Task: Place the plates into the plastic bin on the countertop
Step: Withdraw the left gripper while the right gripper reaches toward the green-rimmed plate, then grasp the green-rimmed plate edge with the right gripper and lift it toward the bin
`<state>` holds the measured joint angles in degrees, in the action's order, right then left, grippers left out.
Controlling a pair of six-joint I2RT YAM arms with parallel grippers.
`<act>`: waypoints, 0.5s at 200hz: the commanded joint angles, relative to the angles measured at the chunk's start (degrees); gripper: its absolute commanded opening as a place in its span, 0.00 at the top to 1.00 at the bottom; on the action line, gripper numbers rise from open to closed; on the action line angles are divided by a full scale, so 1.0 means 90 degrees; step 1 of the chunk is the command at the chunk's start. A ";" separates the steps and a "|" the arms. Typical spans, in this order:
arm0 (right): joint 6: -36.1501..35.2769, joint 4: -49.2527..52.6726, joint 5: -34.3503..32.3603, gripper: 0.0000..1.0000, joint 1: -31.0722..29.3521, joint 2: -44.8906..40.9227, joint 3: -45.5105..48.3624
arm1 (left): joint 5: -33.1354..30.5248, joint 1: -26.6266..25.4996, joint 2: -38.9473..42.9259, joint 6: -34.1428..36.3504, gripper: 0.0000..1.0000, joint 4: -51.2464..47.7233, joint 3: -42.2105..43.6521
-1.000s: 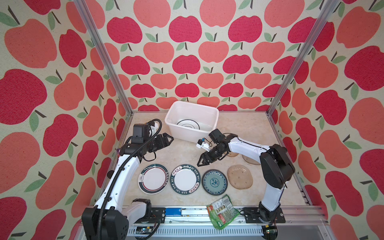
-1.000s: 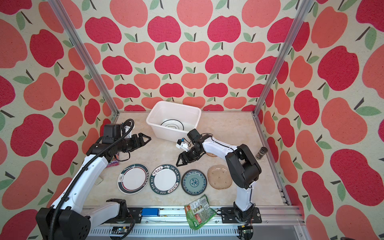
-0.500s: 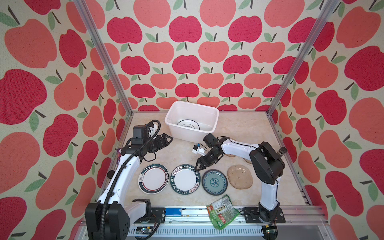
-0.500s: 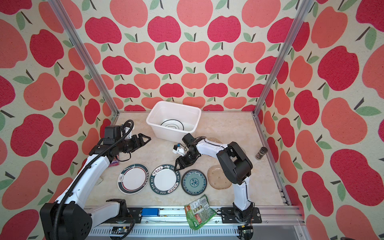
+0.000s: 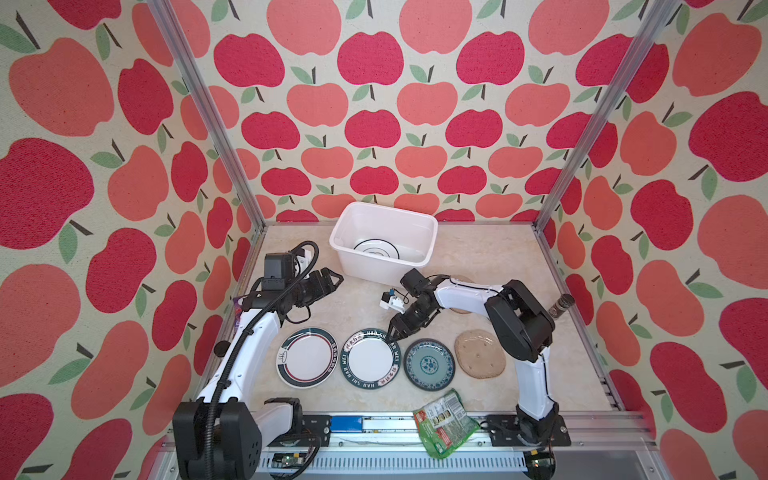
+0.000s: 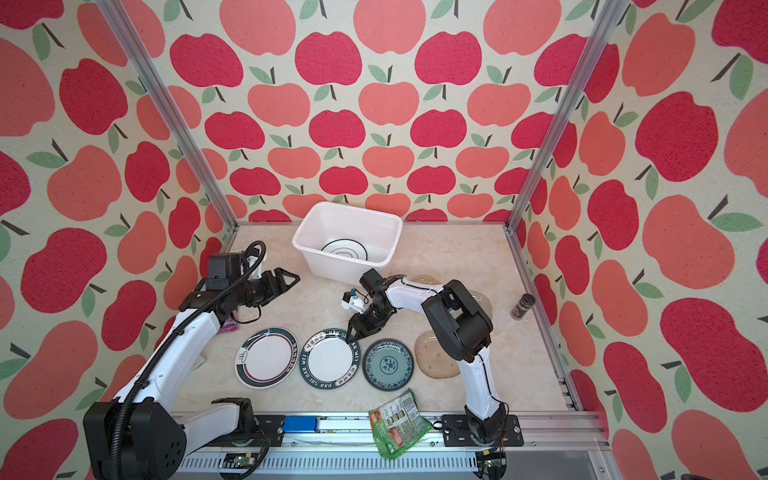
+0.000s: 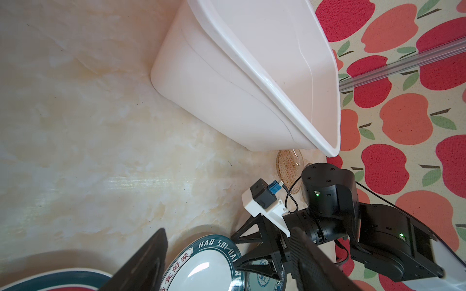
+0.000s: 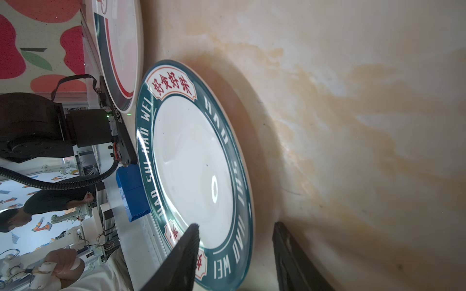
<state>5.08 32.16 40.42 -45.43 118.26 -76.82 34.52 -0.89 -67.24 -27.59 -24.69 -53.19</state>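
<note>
R gripper (image 5: pixel 392 333) now down at HAO WEI plate (image 5: pixel 371 364) rim, jaws narrowing.

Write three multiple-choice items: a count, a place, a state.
1. Plates inside the plastic bin?
A. None
B. One
C. Three
2. Where is the right gripper?
A. Astride the rim of the HAO SHI HAO WEI plate
B. Inside the bin
C. At its own base
3. The left gripper is:
A. Shut on a plate
B. Shut on the bin's rim
C. Open, empty

1 B: one dark-ringed white plate lies on its floor.
2 A: its fingers sit either side of that rim.
3 C: jaws apart in the air, nothing between.
</note>
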 commanded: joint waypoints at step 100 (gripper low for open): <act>0.0002 0.0100 0.0421 0.63 -0.0060 0.0463 -0.0117 | 0.0246 0.0449 -0.0069 -0.0113 0.22 0.0395 0.0114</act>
<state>5.61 31.59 44.49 -45.43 120.46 -77.14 35.48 2.63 -67.26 -27.79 -23.27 -52.45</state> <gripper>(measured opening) 0.374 0.784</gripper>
